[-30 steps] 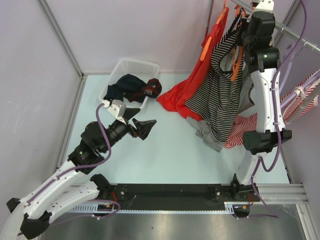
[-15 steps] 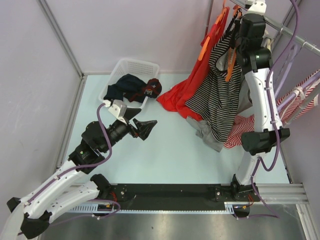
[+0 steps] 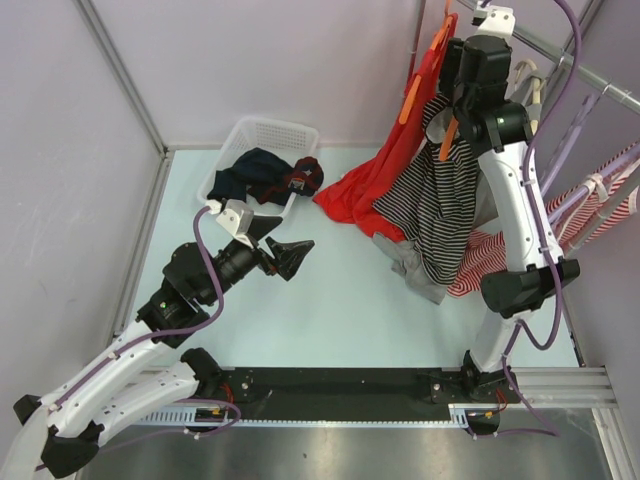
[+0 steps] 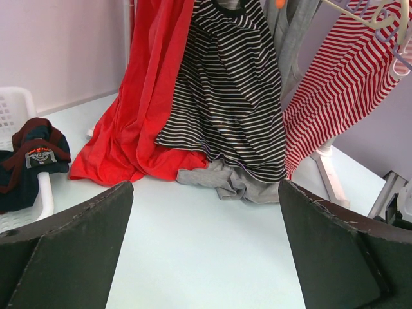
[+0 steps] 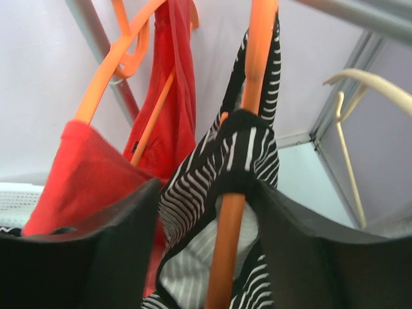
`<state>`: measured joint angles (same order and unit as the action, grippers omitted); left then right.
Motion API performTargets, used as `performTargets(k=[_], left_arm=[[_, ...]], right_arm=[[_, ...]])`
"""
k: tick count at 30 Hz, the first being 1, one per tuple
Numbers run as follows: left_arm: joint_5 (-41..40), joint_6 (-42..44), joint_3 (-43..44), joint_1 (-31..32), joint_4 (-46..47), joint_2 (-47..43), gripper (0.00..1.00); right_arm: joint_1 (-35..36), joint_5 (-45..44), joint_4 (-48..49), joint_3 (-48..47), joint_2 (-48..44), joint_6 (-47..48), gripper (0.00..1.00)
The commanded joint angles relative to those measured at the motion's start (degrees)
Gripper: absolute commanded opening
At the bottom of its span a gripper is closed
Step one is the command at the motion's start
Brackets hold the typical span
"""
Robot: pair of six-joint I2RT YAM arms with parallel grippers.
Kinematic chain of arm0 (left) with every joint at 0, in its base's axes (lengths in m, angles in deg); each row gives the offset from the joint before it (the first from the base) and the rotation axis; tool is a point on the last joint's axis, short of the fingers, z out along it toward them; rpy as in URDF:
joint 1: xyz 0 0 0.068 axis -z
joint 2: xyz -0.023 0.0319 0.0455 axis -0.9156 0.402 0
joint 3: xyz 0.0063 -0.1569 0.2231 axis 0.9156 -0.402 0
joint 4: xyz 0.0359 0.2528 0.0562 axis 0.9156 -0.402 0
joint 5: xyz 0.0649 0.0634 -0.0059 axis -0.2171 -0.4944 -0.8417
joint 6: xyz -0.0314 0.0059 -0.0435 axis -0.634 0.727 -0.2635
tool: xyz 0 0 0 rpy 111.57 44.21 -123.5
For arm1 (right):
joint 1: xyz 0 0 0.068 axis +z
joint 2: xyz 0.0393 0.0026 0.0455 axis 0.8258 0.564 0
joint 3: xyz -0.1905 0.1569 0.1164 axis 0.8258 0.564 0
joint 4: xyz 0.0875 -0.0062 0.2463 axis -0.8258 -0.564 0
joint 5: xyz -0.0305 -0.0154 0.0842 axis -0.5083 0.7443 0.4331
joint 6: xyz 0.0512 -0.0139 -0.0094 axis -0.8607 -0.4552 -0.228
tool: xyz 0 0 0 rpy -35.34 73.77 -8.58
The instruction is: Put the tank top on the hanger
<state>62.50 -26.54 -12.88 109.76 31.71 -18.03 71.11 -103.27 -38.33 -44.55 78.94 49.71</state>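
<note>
Right gripper (image 5: 206, 199) has swung leftward, fingers apart astride the hanger (image 5: 226, 257). Tank top (image 3: 430, 200) appears hung; withdrawal remains. Left gripper (image 4: 206, 187) fingers spread.

I'm looking at a pale blue table (image 3: 330, 310), white basket (image 3: 268, 128) of dark clothes (image 3: 262, 172) in its far left corner, red garment (image 3: 348, 203) pooled at the far middle, crumpled grey cloth (image 3: 408, 265) just beside it, red-and-white striped garment (image 3: 475, 268) toward the right edge.
</note>
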Motion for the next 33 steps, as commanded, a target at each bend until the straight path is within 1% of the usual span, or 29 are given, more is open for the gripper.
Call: performTargets(k=[1,5,6,9,18,20,21,22,24,25,26,27,29,30,32,33], left_arm=[[-0.22,-0.58,0.29,-0.48,2.01,-0.72,0.99],[-0.22,-0.58,0.29,-0.48,1.92,-0.72,0.99],[-0.31,-0.58,0.20,-0.48,2.10,-0.64,0.99],[-0.40,-0.32,0.11,-0.48,2.10,-0.72,0.99],[-1.63,0.73,0.29,-0.48,1.84,-0.99,1.00],[-1.63,1.00,0.29,-0.48,1.57,-0.99,0.99],[-3.37,1.44,0.37,-0.48,1.48,-0.99,1.00],[-4.60,1.62,0.29,-0.48,1.48,-0.90,0.99],[-5.93,2.05,0.37,-0.48,1.05,-0.73,0.99],[-6.63,2.32,0.64,-0.40,0.78,-0.46,0.99],[-6.99,2.67,0.73,-0.48,0.61,-0.20,0.99],[-7.34,2.85,0.90,-0.48,0.52,-0.02,0.99],[-7.78,3.55,1.25,-0.48,0.52,0.86,0.99],[-7.95,3.90,1.52,-0.57,-1.05,1.12,0.99],[-8.83,4.60,1.69,-0.66,-1.85,1.65,0.99],[-9.36,4.87,1.95,-1.01,-2.29,1.82,0.99]], right_arm=[[1.17,-3.45,3.30,2.80,-5.78,0.45,0.70],[2.05,-4.50,3.57,5.44,-9.64,0.45,0.79],[2.48,-4.94,3.31,5.97,-10.26,0.45,0.84],[3.10,-5.56,3.39,8.61,-13.33,0.28,0.87],[6.00,-2.49,4.80,16.60,-23.26,-0.52,0.89],[7.66,-0.74,5.85,18.97,-25.46,0.18,0.89],[8.46,-0.38,7.68,20.47,-26.60,0.71,0.88],[9.68,0.06,8.83,24.31,-29.57,1.32,0.88],[13.55,1.90,12.16,27.85,-32.31,3.96,0.88],[14.78,2.69,13.31,31.60,-34.67,4.14,0.89],[16.18,4.44,14.28,33.03,-35.74,6.58,0.88],[19.68,4.89,15.68,34.62,-36.62,7.73,0.88],[24.00,4.46,16.83,38.22,-38.65,11.24,0.89],[27.85,4.02,17.88,39.28,-39.00,12.22,0.88],[31.91,3.23,18.77,42.34,-40.14,13.89,0.89],[35.59,3.05,19.03,43.24,-40.41,15.03,0.88]])
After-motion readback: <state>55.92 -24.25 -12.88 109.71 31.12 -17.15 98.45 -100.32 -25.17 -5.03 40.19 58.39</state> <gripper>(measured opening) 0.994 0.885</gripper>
